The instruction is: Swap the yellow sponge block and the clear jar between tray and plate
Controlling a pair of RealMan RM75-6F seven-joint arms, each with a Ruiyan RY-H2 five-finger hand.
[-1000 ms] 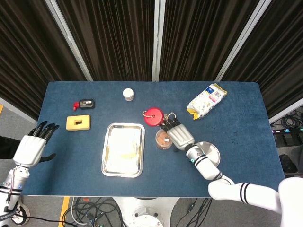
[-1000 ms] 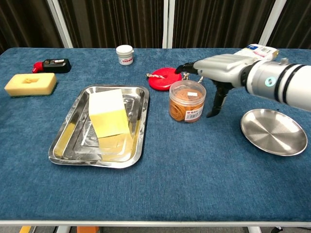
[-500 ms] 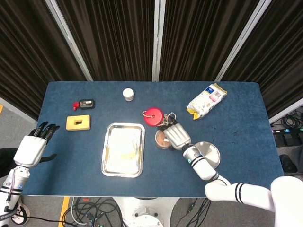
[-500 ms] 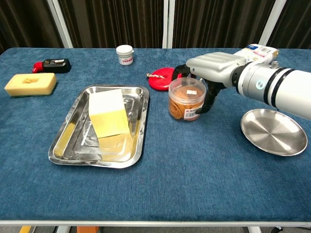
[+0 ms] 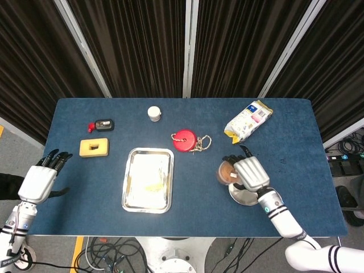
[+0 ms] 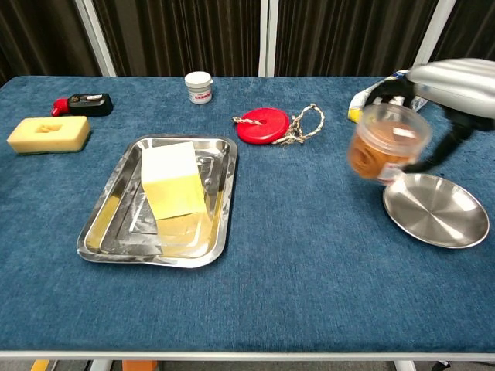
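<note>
My right hand [image 5: 251, 173] [image 6: 455, 78] grips the clear jar [image 5: 225, 172] [image 6: 387, 142] of brown rubber bands and holds it in the air, blurred by motion, just left of the round metal plate [image 5: 245, 197] [image 6: 435, 209]. The hand covers part of the plate in the head view. The yellow sponge block [image 5: 149, 173] [image 6: 174, 179] stands in the steel tray [image 5: 130, 154] [image 6: 101, 225] at centre left. My left hand [image 5: 38, 181] hovers open off the table's left edge, seen only in the head view.
A flat yellow sponge with a hole [image 5: 94, 148] [image 6: 48, 133] and a black and red device [image 5: 101, 125] [image 6: 83, 103] lie far left. A small white jar [image 5: 154, 113] [image 6: 199, 86], a red disc with rope [image 5: 184, 140] [image 6: 263, 125] and a snack bag [image 5: 248, 120] lie at the back.
My right hand closed around the jar, lifted it off the table beside the red disc and carried it right to the plate's edge. The left hand barely shifted.
</note>
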